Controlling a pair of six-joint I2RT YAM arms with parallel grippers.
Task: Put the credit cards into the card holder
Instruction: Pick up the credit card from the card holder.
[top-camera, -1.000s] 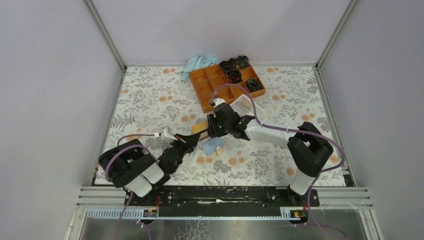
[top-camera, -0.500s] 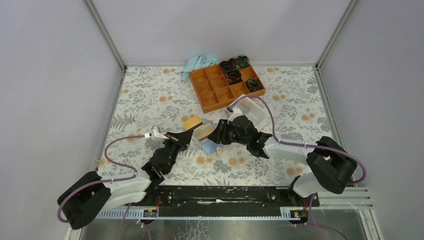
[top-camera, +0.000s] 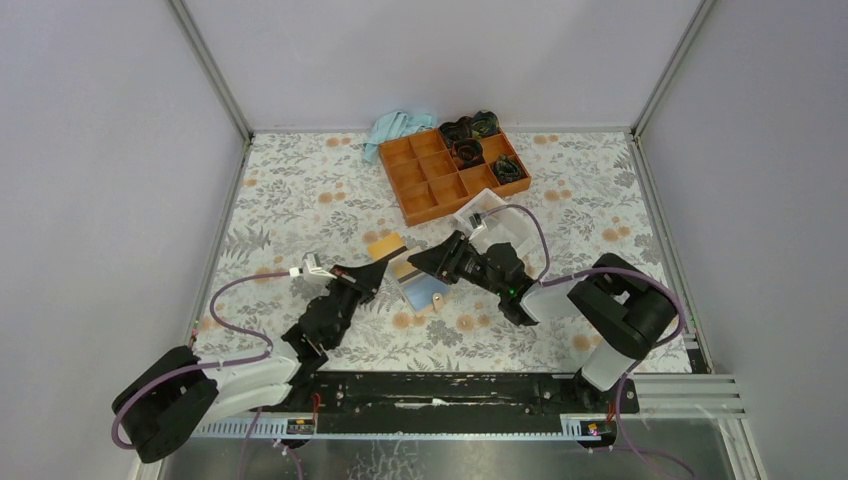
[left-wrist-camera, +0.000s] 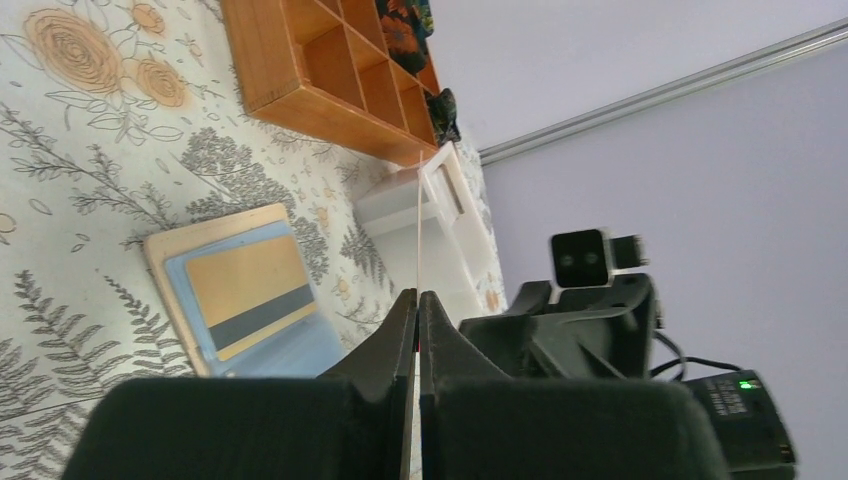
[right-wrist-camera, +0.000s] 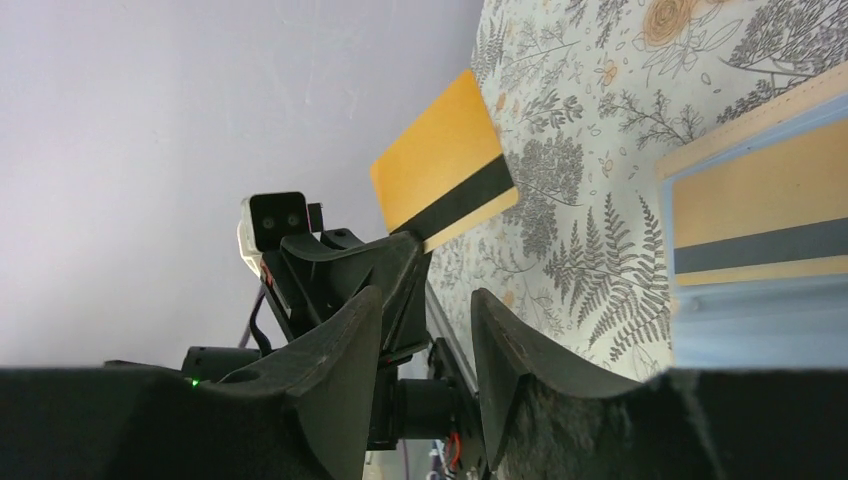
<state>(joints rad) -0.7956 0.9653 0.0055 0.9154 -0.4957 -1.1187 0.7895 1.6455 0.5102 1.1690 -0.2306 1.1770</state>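
My left gripper (top-camera: 377, 268) (left-wrist-camera: 417, 295) is shut on an orange-yellow credit card with a dark stripe (top-camera: 385, 245) (right-wrist-camera: 440, 165) and holds it above the table; in the left wrist view it is a thin edge-on line (left-wrist-camera: 418, 220). The tan card holder (top-camera: 437, 298) (left-wrist-camera: 158, 268) (right-wrist-camera: 760, 118) lies open just to the right. It has a light blue sleeve (top-camera: 422, 290) (left-wrist-camera: 300, 350) with another yellow striped card (left-wrist-camera: 245, 295) (right-wrist-camera: 760, 235) in it. My right gripper (top-camera: 418, 261) (right-wrist-camera: 425, 295) is open and empty, just right of the held card, above the holder.
An orange compartment tray (top-camera: 405, 172) (left-wrist-camera: 300, 70) with dark items (top-camera: 470, 150) in its right cells stands at the back. A white box (top-camera: 495, 225) (left-wrist-camera: 440, 225) sits just behind the right arm. A light blue cloth (top-camera: 395, 125) lies at the back edge.
The right gripper has drawn back from the orange-yellow card and stands open. The left gripper keeps the card, a little higher and further left than a second ago.
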